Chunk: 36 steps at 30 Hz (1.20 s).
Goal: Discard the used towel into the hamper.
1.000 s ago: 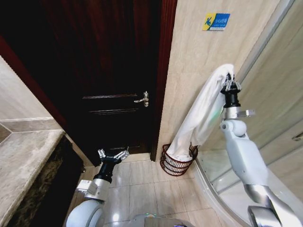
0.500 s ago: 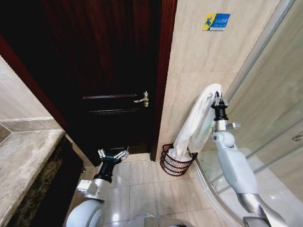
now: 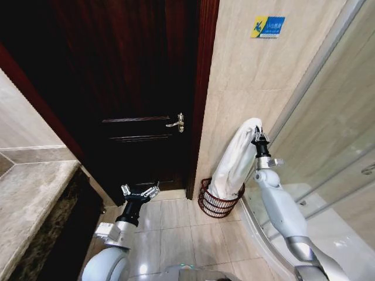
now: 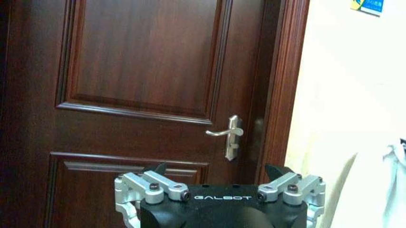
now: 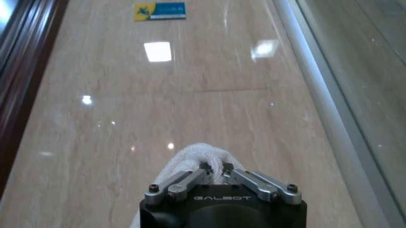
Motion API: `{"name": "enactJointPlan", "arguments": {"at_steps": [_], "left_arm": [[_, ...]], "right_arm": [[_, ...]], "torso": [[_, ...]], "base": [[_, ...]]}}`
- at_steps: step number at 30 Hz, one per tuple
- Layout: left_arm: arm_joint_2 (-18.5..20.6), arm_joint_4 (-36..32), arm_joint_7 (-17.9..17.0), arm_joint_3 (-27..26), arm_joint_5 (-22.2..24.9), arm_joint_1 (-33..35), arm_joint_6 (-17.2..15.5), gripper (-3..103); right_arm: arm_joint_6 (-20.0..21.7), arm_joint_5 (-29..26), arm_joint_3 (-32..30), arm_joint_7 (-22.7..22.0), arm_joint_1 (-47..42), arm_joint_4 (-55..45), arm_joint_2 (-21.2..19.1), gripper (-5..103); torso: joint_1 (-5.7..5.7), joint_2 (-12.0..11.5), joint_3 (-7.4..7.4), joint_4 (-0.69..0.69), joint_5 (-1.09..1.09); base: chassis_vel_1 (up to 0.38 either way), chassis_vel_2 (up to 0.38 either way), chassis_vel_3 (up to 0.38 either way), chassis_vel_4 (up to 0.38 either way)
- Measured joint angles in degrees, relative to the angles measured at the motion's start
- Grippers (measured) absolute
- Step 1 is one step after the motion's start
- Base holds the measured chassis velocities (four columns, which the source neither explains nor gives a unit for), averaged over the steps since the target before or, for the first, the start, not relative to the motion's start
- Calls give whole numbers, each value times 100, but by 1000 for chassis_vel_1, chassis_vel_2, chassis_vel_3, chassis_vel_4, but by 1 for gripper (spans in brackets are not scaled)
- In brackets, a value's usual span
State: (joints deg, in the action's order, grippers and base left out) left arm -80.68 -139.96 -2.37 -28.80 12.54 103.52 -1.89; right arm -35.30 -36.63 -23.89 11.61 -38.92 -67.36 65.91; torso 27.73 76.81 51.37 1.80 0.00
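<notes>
A white towel (image 3: pixel 234 158) hangs from my right gripper (image 3: pixel 256 133), which is shut on its top fold against the beige wall. The towel's lower end rests inside the hamper (image 3: pixel 219 201), a small reddish-brown woven basket on the floor beside the door frame. The right wrist view has the closed fingers (image 5: pixel 201 172) pinching the towel (image 5: pixel 193 154) bunched above them. My left gripper (image 3: pixel 139 191) sits low at the left in front of the dark door, open with nothing in it, and its fingers (image 4: pixel 149 182) frame the door in the left wrist view.
A dark wooden door (image 3: pixel 129 88) with a metal handle (image 3: pixel 177 122) stands left of the hamper. A glass shower enclosure (image 3: pixel 328 117) with a curved base runs along the right. A marble counter (image 3: pixel 29 199) lies at the left. Tiled floor (image 3: pixel 170 228) spreads between them.
My right gripper has come down and slightly left with the towel, so more of the towel has sunk into the hamper. The left arm has stayed still.
</notes>
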Motion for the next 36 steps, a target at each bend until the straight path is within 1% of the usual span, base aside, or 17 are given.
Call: {"name": "enactJointPlan", "arguments": {"at_steps": [9,10,14,23,25,31,36], "left_arm": [[0,0,0,0,0,0,0,100],[0,0,0,0,0,0,0,100],[0,0,0,0,0,0,0,100],[0,0,0,0,0,0,0,100],[0,0,0,0,0,0,0,100],[0,0,0,0,0,0,0,100],[0,0,0,0,0,0,0,100]], "right_arm": [[-220,55,-19,183,-104,483,102,4],[-324,56,5,277,-154,665,89,4],[-467,54,18,359,-278,957,71,4],[-593,57,9,439,-449,1232,136,4],[-672,137,56,508,-457,1461,179,4],[-701,199,146,548,-503,1673,228,4],[-581,193,157,528,-570,1772,369,4]], "torso": [[0,0,0,1,0],[0,0,0,1,0],[0,0,0,-1,2],[0,0,0,0,-1],[0,0,0,1,1],[0,0,0,0,0],[0,0,0,1,1]], "base": [[0,0,0,0],[0,0,0,0],[0,0,0,0],[0,0,0,0],[0,0,0,0],[0,0,0,0],[0,0,0,0]]}}
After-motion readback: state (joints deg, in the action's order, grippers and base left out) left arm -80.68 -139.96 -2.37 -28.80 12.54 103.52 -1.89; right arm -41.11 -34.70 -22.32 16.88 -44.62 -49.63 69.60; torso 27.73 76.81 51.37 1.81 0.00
